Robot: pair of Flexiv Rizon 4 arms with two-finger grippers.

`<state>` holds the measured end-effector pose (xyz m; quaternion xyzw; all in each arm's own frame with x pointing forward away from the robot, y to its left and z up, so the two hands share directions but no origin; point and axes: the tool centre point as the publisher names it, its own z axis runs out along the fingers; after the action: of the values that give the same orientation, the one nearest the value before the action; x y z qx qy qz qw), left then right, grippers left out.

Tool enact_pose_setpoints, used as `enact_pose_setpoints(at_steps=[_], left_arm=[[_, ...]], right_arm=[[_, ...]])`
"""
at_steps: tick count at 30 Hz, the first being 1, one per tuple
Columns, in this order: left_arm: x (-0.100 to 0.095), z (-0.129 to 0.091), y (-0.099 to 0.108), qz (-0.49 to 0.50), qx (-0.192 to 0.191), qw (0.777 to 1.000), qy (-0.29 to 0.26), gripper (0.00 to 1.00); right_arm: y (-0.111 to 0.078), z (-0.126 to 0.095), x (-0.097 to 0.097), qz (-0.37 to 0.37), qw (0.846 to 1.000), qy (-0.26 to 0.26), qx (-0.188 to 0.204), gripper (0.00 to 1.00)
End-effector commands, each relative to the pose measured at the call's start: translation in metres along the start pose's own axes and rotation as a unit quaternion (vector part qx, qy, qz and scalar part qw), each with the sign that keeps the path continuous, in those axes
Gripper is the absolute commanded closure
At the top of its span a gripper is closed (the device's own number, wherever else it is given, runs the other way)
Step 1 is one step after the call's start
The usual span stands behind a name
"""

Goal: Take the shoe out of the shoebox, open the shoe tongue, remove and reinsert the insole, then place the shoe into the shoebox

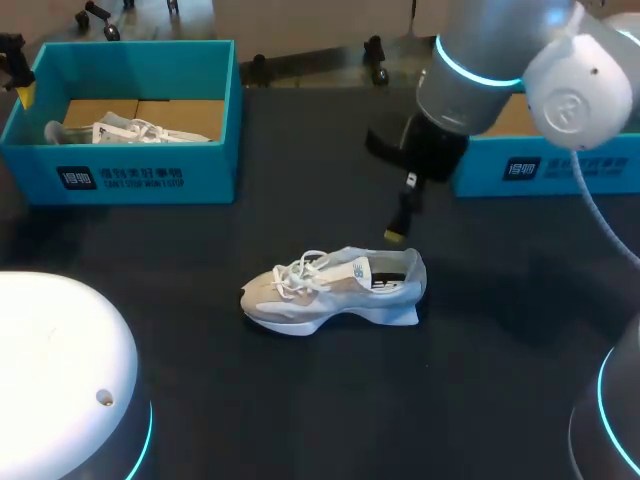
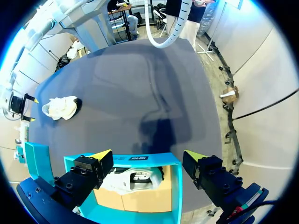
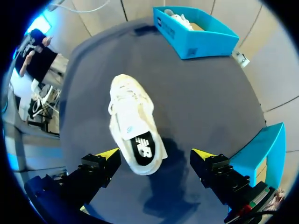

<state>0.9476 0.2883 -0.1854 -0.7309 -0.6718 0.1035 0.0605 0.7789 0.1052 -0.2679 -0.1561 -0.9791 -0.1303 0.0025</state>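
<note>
Right gripper (image 3: 155, 155) wide, hovering over shoe (image 3: 131, 116) heel; left gripper (image 2: 146, 155) wide above shoebox (image 2: 176, 186).

Left claw (image 2: 147, 156) spread wide, holding nothing. Right claw (image 3: 155, 154) likewise; right arm (image 1: 480, 60) angled downward from right side.

Table (image 1: 520, 340): dark, matte top, one flat unbroken surface running left to right and near to far. Far edge straight. Light comes from above, diffuse; what it casts is soft-edged. One broad shadow (image 2: 159, 130) lies mid-table in the left wrist view. A second blurred dark patch (image 3: 163, 196) sits on the top in the right wrist view.
</note>
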Motion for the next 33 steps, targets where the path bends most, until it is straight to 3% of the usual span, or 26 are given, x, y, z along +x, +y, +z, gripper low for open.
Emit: enact_pose_setpoints(at_steps=[1,8,25,33], left_arm=[[0.0,0.0,0.0,0.0,0.0,1.0,0.001,0.0],[0.0,0.0,0.0,0.0,0.0,1.0,0.001,0.0],[0.0,0.0,0.0,0.0,0.0,1.0,0.001,0.0],[0.0,0.0,0.0,0.0,0.0,1.0,0.001,0.0]], right_arm=[[-0.016,-0.003,0.014,-0.024,0.998,-0.01,-0.056,0.0],[-0.029,-0.003,0.023,-0.049,0.997,-0.022,-0.059,0.0],[-0.053,0.001,0.024,-0.165,0.975,-0.016,-0.147,0.0],[-0.064,0.009,0.023,-0.183,0.97,-0.019,-0.162,0.0]])
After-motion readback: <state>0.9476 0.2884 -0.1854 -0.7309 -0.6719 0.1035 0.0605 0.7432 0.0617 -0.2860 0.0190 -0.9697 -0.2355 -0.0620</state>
